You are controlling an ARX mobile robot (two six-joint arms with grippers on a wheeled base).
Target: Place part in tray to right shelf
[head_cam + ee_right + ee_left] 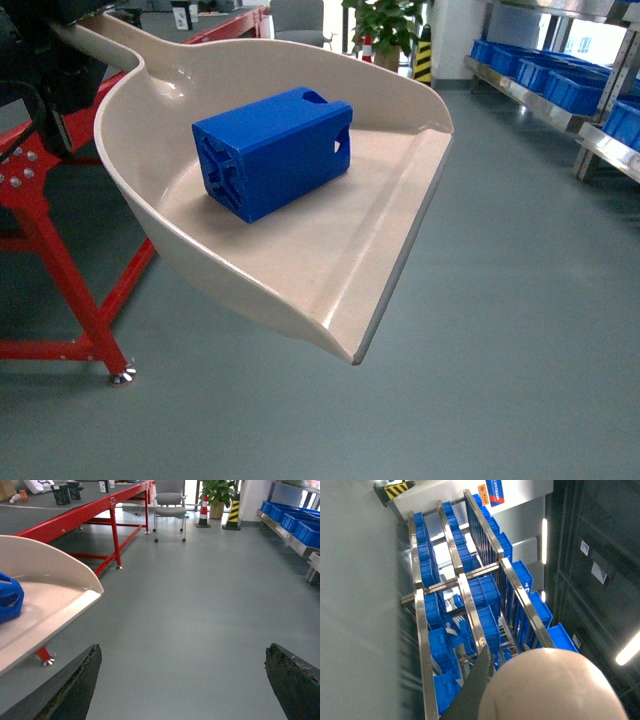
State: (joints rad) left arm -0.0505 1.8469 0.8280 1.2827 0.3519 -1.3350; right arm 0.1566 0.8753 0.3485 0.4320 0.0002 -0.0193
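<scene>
I am holding the tray (330, 270) up in the air with my left arm, over the gray floor (500, 330). Its long handle is running back to my upper left, and its flat open lip is pointing to the right and toward me. The blue part (272, 152) is lying inside the tray, near the back curved wall, well away from the lip. Its long side is going from the ribbed end near me to the end with the holes, farther right. My left gripper is in view at my upper left, and its fingers are squeezing the handle. My right gripper (182, 680) is hanging empty to the right of the tray, with its two fingers (75, 685) spread wide apart. Farther off, the right shelf (560, 95) with its blue crates (585, 85) is standing well away on my right. I am guessing I must roll that way first, since my left arm carries everything.
</scene>
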